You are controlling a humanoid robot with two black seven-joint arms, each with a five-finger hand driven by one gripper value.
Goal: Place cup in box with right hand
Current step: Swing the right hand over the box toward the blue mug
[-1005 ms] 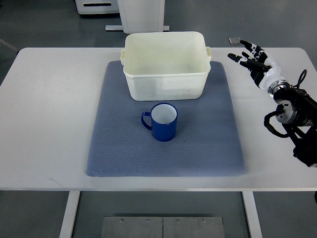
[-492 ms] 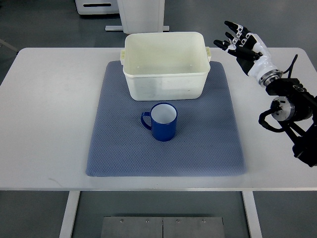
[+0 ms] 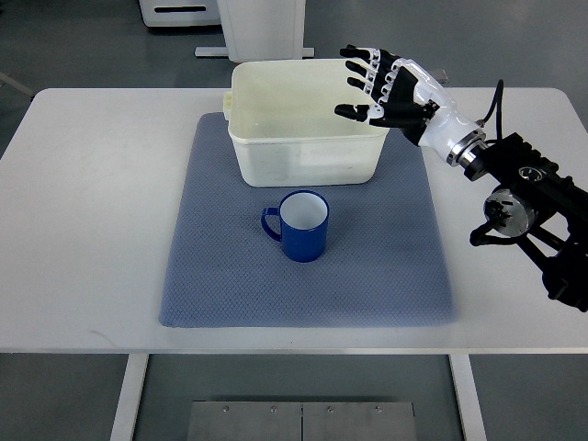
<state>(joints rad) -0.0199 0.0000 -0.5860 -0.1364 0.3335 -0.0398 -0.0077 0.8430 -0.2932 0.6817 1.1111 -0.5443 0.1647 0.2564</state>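
So the right hand [image 3: 390, 84] is hovering over the right-hand corner of the box [image 3: 307, 119], fingers [image 3: 366, 66] spread out and a bit curved, holding nothing at all. The fingertips are dark, the rest of the hand is mostly black with white finger joints, and the palm faces roughly toward the box. It looks like it's above the rim rather than touching it, but from this steep angle that's honestly hard to call. Behind the hand the wrist runs back into the black forearm [image 3: 528, 197], which comes in from the right edge with a cable looping off it.

The box is a cream plastic tub, open on top, with small lug handles on its sides, and nothing visible inside. It sits at the far end of a blue-grey mat [image 3: 309, 276], overhanging the mat's far edge a little.

The cup [image 3: 302, 225] is a blue mug, white inside, standing upright on the mat just in front of the box, on the near side. Its handle points to the left. It's well apart from the hand, with the box's front wall between them, more or less.

The mat lies flat in the middle of a white worktop [image 3: 87, 211]. Past the far edge of the worktop, some white equipment [image 3: 262, 28] stands on the grey floor.
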